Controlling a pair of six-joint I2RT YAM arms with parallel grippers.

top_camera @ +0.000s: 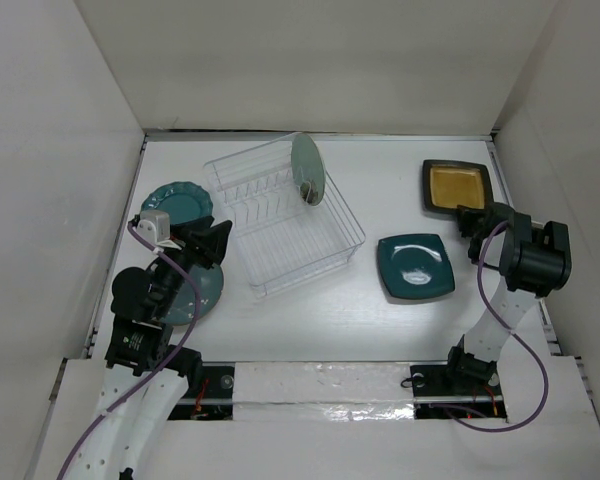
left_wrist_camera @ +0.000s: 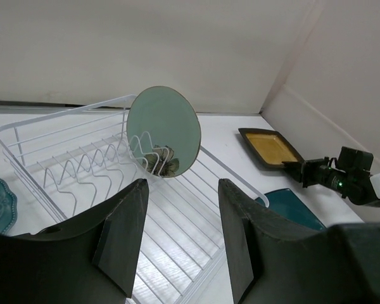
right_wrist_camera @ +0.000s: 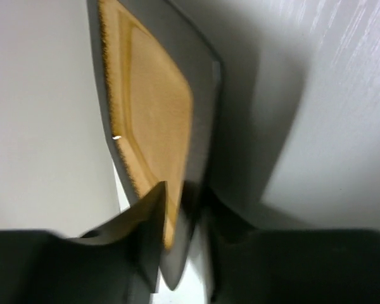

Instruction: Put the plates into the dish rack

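The clear dish rack [top_camera: 285, 225] stands at the middle of the table, with the pale green plate [top_camera: 307, 168] upright in its far slots [left_wrist_camera: 161, 130]. My left gripper [top_camera: 220, 243] hangs open at the rack's left side, nothing between its fingers [left_wrist_camera: 182, 190]. Behind it lies the scalloped teal plate [top_camera: 180, 200], and the round teal-blue plate [top_camera: 205, 290] lies under the left arm. The squarish dark teal plate [top_camera: 415, 266] lies flat on the right. My right gripper [top_camera: 470, 218] is shut on the near rim of the mustard-yellow plate [top_camera: 455, 186], one finger on its yellow face [right_wrist_camera: 155, 114].
White walls enclose the table on the left, far and right sides. The mustard plate sits close to the right wall [top_camera: 525, 150]. The left arm's purple cable [top_camera: 180, 300] loops over the round teal-blue plate.
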